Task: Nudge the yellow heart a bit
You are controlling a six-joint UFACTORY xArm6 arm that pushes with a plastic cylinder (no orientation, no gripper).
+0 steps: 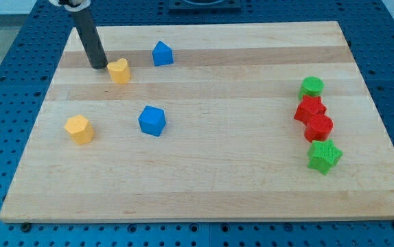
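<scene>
The yellow heart (119,70) lies near the board's top left. My tip (99,66) rests on the board just to the heart's left, very close to it or touching; I cannot tell which. The dark rod rises from the tip toward the view's top left.
A blue pentagon-like block (162,53) sits right of the heart. A blue block (152,121) and a yellow hexagon (79,129) lie lower left. At the right, a green cylinder (311,87), two red blocks (310,109) (319,127) and a green star (324,156) cluster. The wooden board (204,192) is edged by blue perforated table.
</scene>
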